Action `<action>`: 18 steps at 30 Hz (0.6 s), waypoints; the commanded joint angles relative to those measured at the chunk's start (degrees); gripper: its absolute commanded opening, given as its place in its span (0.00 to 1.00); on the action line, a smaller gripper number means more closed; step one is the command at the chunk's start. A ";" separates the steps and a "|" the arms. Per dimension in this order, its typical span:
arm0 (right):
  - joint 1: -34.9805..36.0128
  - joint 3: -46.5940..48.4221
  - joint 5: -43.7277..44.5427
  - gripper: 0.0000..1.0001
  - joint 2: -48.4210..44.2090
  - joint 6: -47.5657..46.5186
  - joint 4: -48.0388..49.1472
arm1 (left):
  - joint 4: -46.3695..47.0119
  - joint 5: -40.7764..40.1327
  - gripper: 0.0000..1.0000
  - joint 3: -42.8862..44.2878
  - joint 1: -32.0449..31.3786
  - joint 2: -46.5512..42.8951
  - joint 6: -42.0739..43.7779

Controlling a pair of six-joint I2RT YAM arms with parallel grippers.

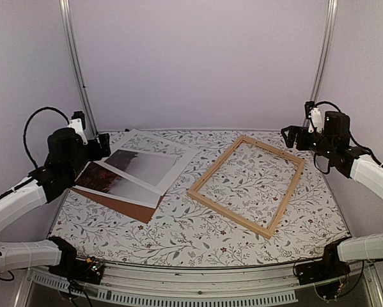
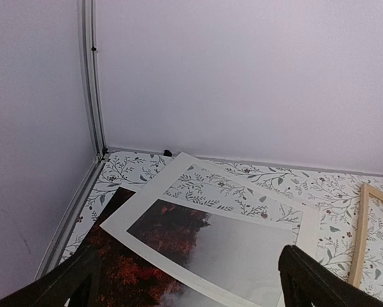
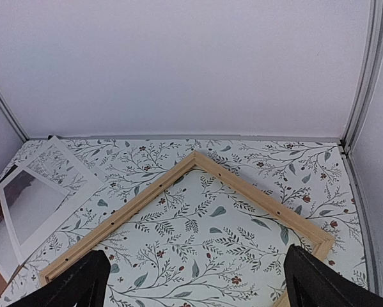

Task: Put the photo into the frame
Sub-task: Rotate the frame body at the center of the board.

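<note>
Left gripper (image 1: 103,146) and right gripper (image 1: 290,136) both sat fully open, holding nothing; photo (image 1: 114,183) lay partly under the mat (image 1: 178,157) just beside the left one, long axis pointing across toward the frame (image 1: 229,214), so I'd lead left.

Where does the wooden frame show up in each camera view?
Top external: frame, right of centre.
Left wrist: one frame strip at right edge.
Right wrist: frame across the centre, near corner cut off.
Shared landmark: white mat, left of the frame everywhere.
</note>
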 commanded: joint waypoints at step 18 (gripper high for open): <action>0.48 1.11 3.47 0.99 0.49 2.39 -0.61 | 3.15 2.87 1.00 -1.90 -0.94 0.55 -2.16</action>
